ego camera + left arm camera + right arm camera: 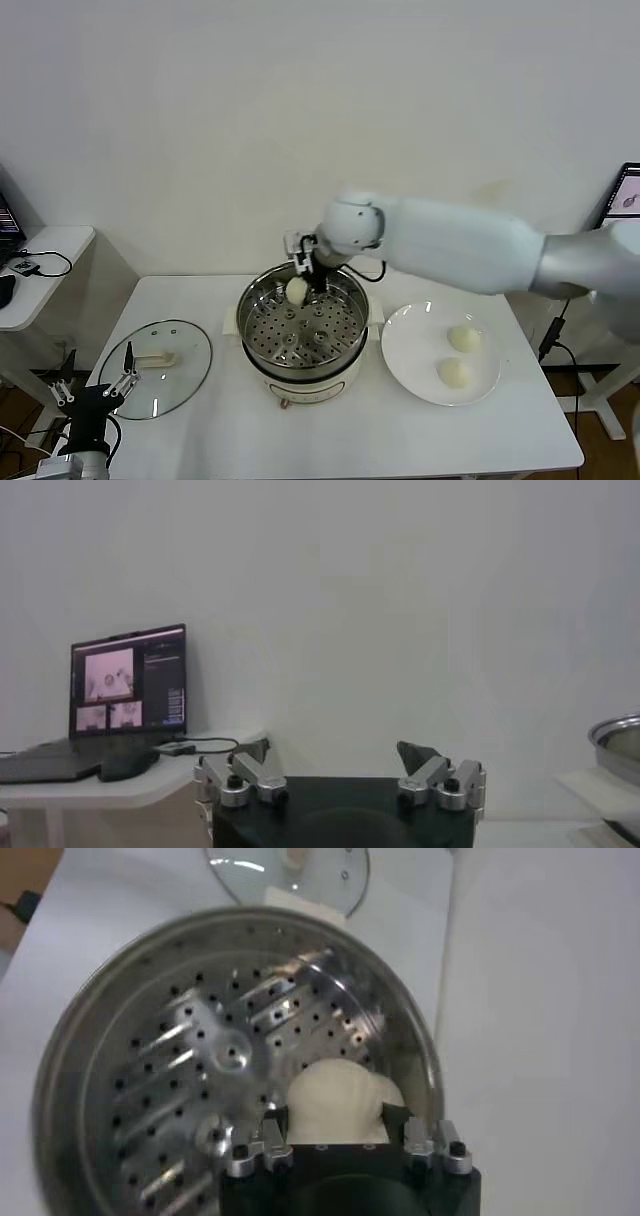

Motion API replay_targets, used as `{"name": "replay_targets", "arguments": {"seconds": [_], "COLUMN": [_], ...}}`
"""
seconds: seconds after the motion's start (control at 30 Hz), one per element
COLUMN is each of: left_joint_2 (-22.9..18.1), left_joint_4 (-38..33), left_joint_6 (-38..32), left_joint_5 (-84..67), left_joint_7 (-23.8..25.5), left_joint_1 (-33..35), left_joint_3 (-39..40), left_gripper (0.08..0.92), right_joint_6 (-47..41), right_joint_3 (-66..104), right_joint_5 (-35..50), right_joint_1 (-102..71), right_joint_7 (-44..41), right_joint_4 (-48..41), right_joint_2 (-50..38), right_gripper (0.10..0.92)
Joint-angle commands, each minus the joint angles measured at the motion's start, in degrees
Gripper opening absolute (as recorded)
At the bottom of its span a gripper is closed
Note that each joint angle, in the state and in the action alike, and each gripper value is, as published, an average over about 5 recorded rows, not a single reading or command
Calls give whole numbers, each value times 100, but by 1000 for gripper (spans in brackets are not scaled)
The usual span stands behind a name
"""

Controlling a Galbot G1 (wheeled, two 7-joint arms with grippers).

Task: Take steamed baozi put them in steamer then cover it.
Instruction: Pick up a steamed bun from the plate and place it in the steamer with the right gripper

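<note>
While the right arm works, the left gripper (97,388) sits parked raised at the table's front-left corner, fingers spread apart, holding nothing; the left wrist view shows its two fingertips (252,752) wide apart against the wall. Behind it in that view, a laptop (128,693) on a side table (55,245) shows a lit screen; its writing is too small to read. The lid (160,366) lies flat on the white table (300,440), just beside the left gripper, cream handle up, left of the steamer and apart from it. The steamer's cream side handle sticks out towards the lid. The steamer (305,335) stands mid-table, open, its perforated tray bare except where the right gripper reaches in. No brand or label readable on its base. The right gripper (300,284) hangs over the far rim of the steamer, inside the pot, clamped on one bun (338,1103); the right wrist view shows the fingers pressed on either side of the bun, close above the tray. Whether the bun touches the tray, cannot tell. Right of the steamer, near it, the plate (410,345) holds two more buns (463,338), slightly apart, one behind the other. At the far right edge, a screen (627,195) is partly visible, nothing legible.
</note>
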Motion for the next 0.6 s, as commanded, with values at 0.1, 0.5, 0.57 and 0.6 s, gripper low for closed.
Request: {"name": "replay_targets", "arguments": {"seconds": [0.1, 0.5, 0.57, 0.6], "left_joint_2": [-11, -8, -11, -14], "left_joint_4": [29, 48, 43, 40], "left_joint_6": [-11, -45, -46, -46], "left_joint_5": [9, 7, 8, 9], "left_joint_7": [4, -1, -2, -2], "left_joint_1": [-9, -2, 0, 2], "left_joint_3": [18, 13, 11, 12], "left_gripper": [823, 823, 823, 823], "right_joint_6": [-363, -306, -287, -279], "right_joint_3": [31, 104, 127, 141], "right_joint_5": [61, -155, -157, -161], "right_joint_1": [-661, -840, -834, -820], "right_joint_7": [399, 417, 441, 451], "right_joint_4": [-743, -1105, -1107, -1105], "right_joint_2": [1008, 1264, 1248, 1231], "right_gripper": [594, 594, 599, 610]}}
